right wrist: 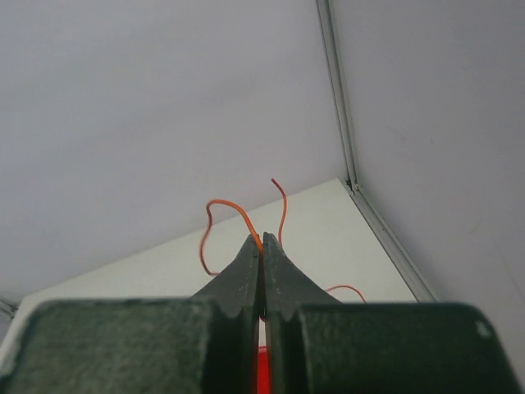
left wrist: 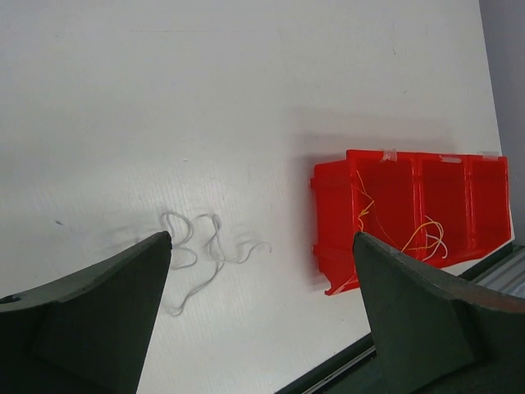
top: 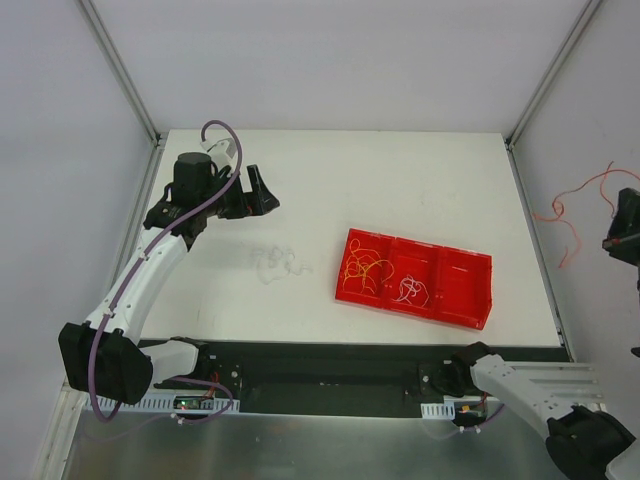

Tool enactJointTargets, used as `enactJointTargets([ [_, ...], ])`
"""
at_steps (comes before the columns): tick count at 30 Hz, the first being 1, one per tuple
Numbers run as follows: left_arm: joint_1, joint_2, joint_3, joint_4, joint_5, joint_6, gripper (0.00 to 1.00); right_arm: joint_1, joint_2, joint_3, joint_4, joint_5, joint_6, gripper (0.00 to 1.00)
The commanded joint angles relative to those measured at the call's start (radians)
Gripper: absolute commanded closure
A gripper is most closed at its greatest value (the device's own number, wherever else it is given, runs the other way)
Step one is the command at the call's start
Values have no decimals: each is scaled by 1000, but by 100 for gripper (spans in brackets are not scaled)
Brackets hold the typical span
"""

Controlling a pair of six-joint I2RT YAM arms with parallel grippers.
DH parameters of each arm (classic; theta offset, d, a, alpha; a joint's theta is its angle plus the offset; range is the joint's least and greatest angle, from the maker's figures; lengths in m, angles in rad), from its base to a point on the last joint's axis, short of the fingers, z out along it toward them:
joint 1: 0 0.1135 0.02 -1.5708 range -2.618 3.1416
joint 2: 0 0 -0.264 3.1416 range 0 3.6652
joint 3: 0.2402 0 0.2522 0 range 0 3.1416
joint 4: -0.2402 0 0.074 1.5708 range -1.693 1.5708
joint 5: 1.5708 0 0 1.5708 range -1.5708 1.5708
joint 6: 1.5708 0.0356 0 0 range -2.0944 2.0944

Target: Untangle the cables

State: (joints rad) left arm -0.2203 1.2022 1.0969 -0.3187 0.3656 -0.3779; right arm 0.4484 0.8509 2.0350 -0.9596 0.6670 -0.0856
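One red tray [top: 462, 285] of three compartments and four cable lots are counted: white strand [top: 278, 265], yellow bunch [top: 362, 268], white-red bunch [top: 408, 290], orange strand [top: 580, 200].

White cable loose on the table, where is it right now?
In the top view the white cable lies on the table, left of the red tray and just below the open left pincer.

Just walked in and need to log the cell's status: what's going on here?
The right gripper is shut on an orange wire, held up past the right edge of the table. The left gripper hangs open above the table, near a loose white wire lying on it. Yellow wires and a whitish strand sit in separate compartments of a red tray.
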Motion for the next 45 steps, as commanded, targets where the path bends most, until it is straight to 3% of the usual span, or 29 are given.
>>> enactJointTargets([
  [1,12,-26,-2,27,33,-9,9,-4,25,-22,-16,-24,-22,100],
  [15,12,-32,-9,38,46,-18,9,-4,-184,-590,70,11,83,100],
  [23,12,-35,-9,41,50,-18,9,-4,-112,-526,78,-4,64,100],
  [45,13,-29,-11,43,52,-18,8,-4,-161,-699,110,13,113,100],
])
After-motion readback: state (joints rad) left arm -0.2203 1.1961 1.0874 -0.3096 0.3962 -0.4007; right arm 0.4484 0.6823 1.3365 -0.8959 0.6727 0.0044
